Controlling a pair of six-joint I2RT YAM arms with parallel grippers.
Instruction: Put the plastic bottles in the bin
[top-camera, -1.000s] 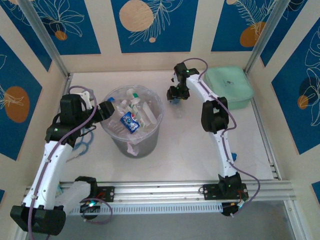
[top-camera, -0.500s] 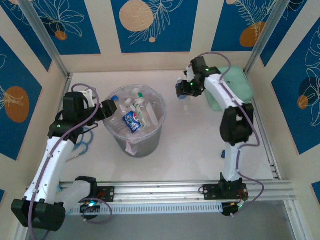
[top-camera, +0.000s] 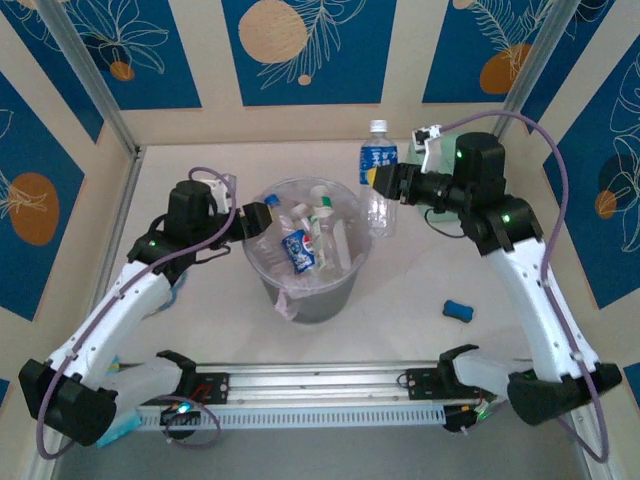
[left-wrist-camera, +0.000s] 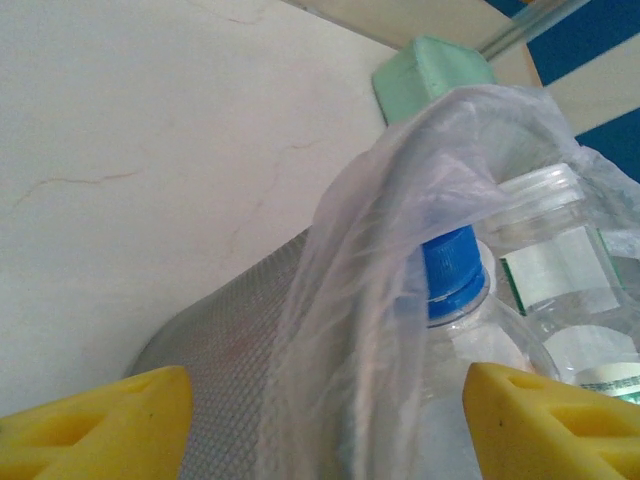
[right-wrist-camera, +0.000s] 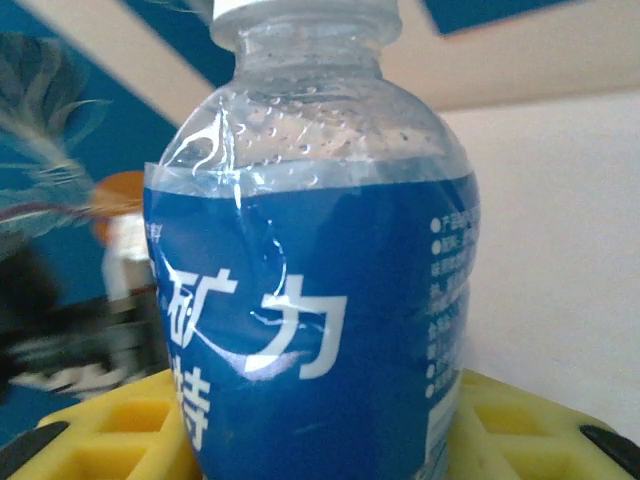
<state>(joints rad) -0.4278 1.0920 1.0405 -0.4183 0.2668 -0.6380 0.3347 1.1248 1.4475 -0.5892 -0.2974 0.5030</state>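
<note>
The bin (top-camera: 322, 292) is a round grey mesh basket lined with a clear bag, standing mid-table with several plastic bottles (top-camera: 300, 246) inside. My left gripper (top-camera: 264, 216) is at its left rim. In the left wrist view that gripper (left-wrist-camera: 335, 420) is open, its yellow fingers (left-wrist-camera: 110, 420) wide apart on either side of the mesh wall and bag, with a blue-capped bottle (left-wrist-camera: 450, 275) just inside. My right gripper (top-camera: 386, 182) is shut on an upright white-capped, blue-labelled bottle (top-camera: 377, 160) behind the bin's right rim. Up close, that bottle (right-wrist-camera: 310, 330) sits between the yellow fingers (right-wrist-camera: 520, 420).
A small blue block (top-camera: 457, 308) lies on the table right of the bin. A corner of the mint-green case (left-wrist-camera: 430, 75) shows beyond the bin. Walls enclose the back and both sides, and a metal rail (top-camera: 330, 378) runs along the near edge.
The right arm swung outward and its gripper closed on the blue-labelled bottle, which now stands higher. The bin and the left gripper shifted right. The blue block came fully into view.
</note>
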